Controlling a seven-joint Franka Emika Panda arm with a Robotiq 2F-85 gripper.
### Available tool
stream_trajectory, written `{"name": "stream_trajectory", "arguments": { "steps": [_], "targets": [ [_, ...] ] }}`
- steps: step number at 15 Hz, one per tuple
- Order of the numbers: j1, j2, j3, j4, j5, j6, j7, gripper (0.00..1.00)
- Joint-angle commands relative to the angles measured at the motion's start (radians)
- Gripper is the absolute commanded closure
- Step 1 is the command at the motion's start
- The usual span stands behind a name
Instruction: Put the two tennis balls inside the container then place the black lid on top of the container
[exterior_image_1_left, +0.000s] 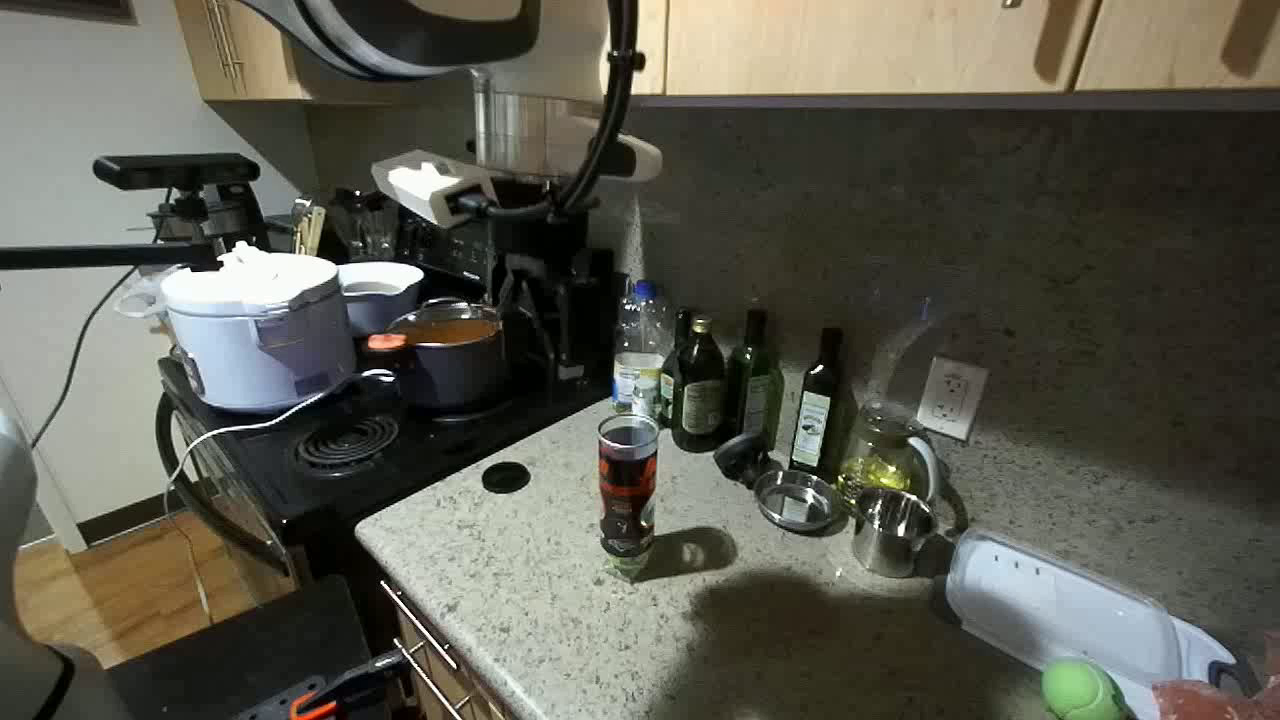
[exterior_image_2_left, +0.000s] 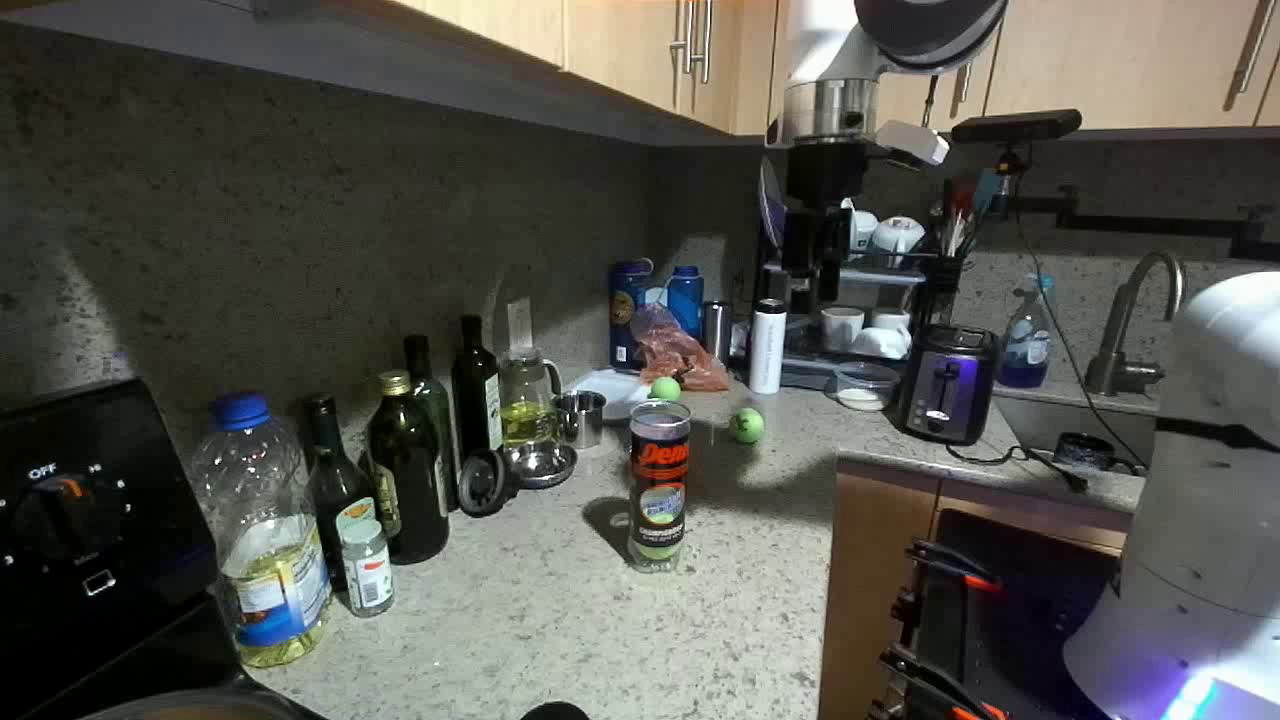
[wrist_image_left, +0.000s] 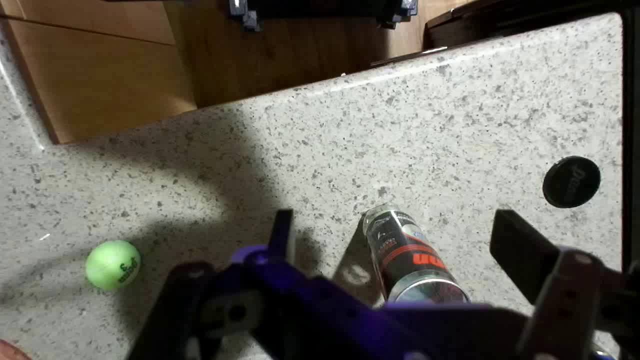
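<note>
In an exterior view, one tennis ball (exterior_image_2_left: 664, 388) lies beside the white tray and another tennis ball (exterior_image_2_left: 747, 425) rests on the counter closer to its inner corner. The wrist view shows a single tennis ball (wrist_image_left: 113, 265) at left. The container (exterior_image_2_left: 660, 490), a clear tube with a dark label and red lettering, stands upright; something yellow-green shows through its base. Flat on the counter near the stove is the black lid (exterior_image_1_left: 506, 477), also visible as a black lid (wrist_image_left: 571, 181) in the wrist view. My gripper (exterior_image_2_left: 815, 285) hangs high above the counter, open, holding nothing.
Dark glass bottles (exterior_image_1_left: 703, 390), a glass jug (exterior_image_1_left: 885, 455), a steel cup (exterior_image_1_left: 893, 532) and a metal bowl (exterior_image_1_left: 797, 502) line the wall. A white tray (exterior_image_1_left: 1065, 590) and pinkish bag (exterior_image_2_left: 675, 350) sit farther along. The stove (exterior_image_1_left: 350, 445) borders the counter; a toaster (exterior_image_2_left: 950, 385) stands near the sink.
</note>
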Motion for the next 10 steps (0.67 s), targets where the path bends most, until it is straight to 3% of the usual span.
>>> {"name": "stream_trajectory", "arguments": {
  "steps": [1, 10],
  "targets": [
    [-0.004, 0.001, 0.003, 0.002, 0.002, -0.002, -0.002, 0.00],
    [-0.006, 0.000, 0.007, -0.006, -0.006, 0.017, 0.003, 0.00]
  ]
}}
